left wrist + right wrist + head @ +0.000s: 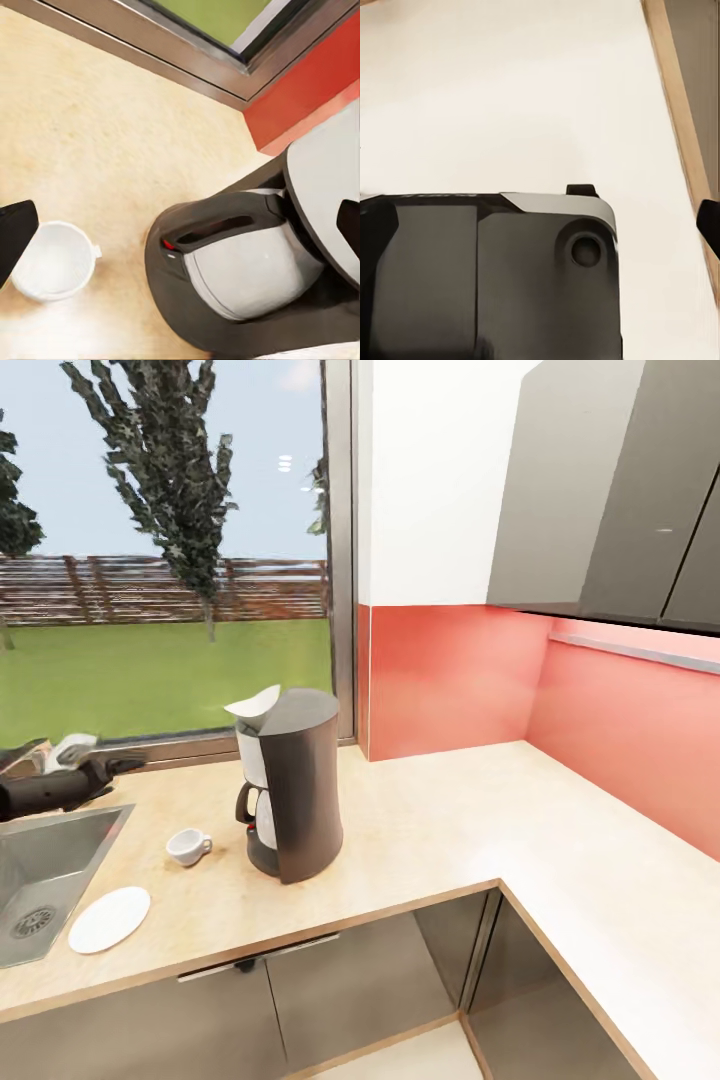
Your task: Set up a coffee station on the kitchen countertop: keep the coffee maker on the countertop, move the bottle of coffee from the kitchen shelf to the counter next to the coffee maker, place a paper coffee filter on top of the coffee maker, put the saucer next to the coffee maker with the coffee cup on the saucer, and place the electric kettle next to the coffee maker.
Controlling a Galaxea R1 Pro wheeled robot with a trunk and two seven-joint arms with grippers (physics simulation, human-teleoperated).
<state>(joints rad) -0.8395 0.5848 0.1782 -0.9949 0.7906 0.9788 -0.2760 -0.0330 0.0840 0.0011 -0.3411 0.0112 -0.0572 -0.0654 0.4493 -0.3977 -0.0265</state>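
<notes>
Head view: the coffee maker [293,785] stands on the kitchen countertop [430,830] with the paper coffee filter [255,705] on top; the coffee cup [187,846] sits just beside it, apart from the saucer [109,919] near the sink [40,870]. Left wrist view: cup [54,259] below, dark fingertips [15,232] spread wide, holding nothing. Right jaws: cannot tell. Judged next: descend squarely over the cup's rim, grip, and centre it on the saucer.
</notes>
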